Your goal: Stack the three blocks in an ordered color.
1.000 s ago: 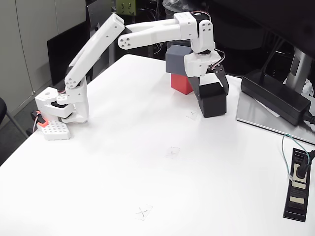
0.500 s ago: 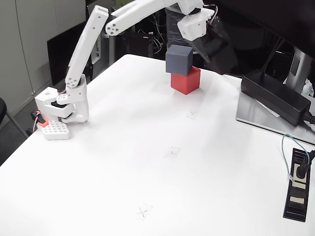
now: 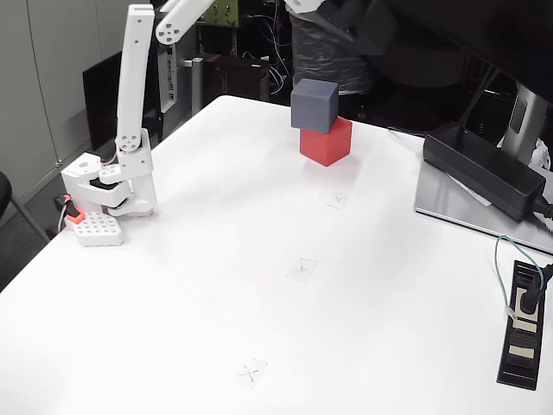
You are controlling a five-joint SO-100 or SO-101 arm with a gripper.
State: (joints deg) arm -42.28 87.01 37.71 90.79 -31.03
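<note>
A bluish grey block (image 3: 313, 105) sits on a red block (image 3: 329, 143) at the far middle of the white table (image 3: 259, 303), shifted a little to the left of it. The black block (image 3: 377, 31) hangs blurred at the top edge of the fixed view, above and to the right of the stack. My gripper (image 3: 359, 19) is shut on it and partly cut off by the frame edge. The white arm (image 3: 136, 78) rises straight up from its base (image 3: 108, 186) at the left.
A long black power brick (image 3: 484, 169) lies on a grey slab (image 3: 449, 209) at the right. A black power strip (image 3: 523, 327) with a plugged cable sits at the right edge. Pencilled crosses (image 3: 301, 268) mark the table's middle. A white holed piece (image 3: 95, 229) lies by the base.
The gripper has lifted the black block from the table beside the stack up and back to the top edge. The arm's lower link now stands upright. The stack has not moved.
</note>
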